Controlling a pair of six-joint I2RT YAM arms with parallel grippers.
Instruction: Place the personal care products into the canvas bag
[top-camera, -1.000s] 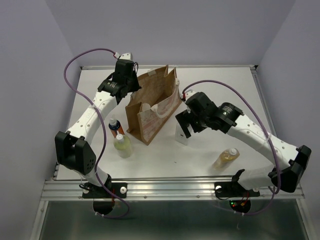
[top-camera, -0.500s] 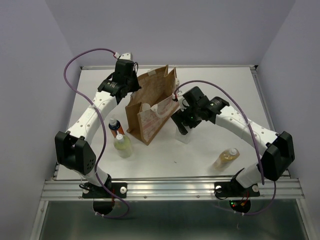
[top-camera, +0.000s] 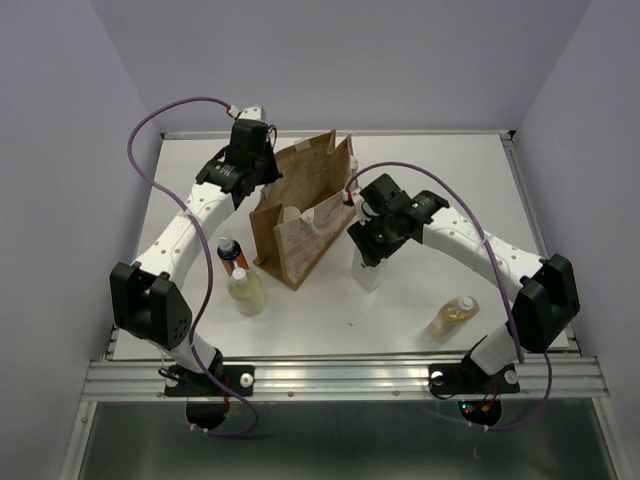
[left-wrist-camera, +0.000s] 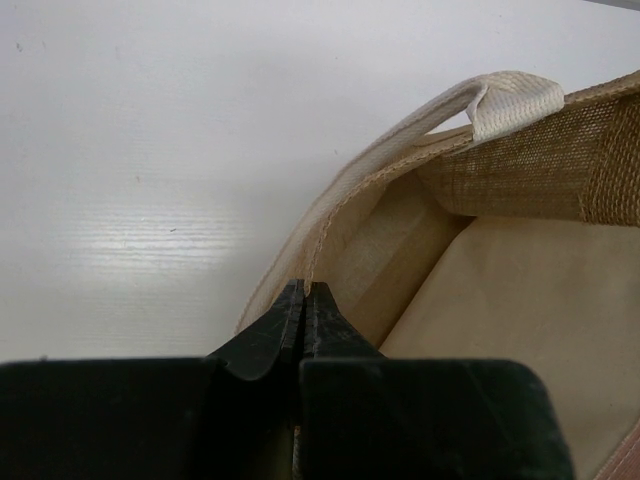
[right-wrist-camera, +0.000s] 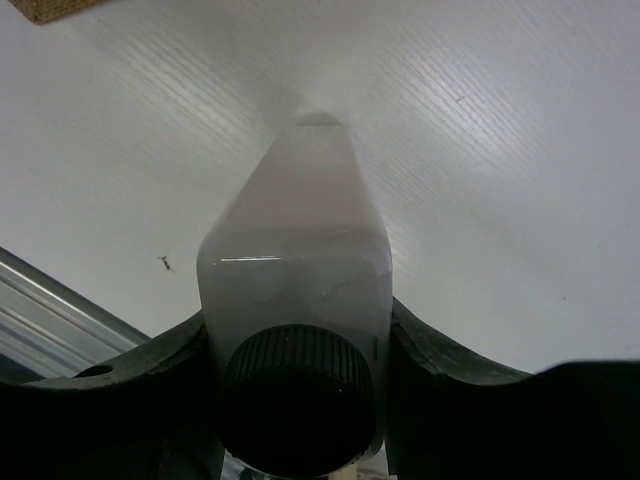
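The right gripper (right-wrist-camera: 298, 330) has its jaws drawn in against both sides of the white bottle (right-wrist-camera: 300, 240), which stands on the table (top-camera: 430, 170) just beside the canvas bag (top-camera: 300, 215); the grip seems firm, though contact is hard to judge. The smooth bottle could slip, or clip the tall bag wall. The left gripper (left-wrist-camera: 305, 290) has its jaws shut, pinching the rim. The orange bottle (top-camera: 230, 252), yellow-green bottle (top-camera: 245, 292) and amber bottle (top-camera: 452, 317) lie clear
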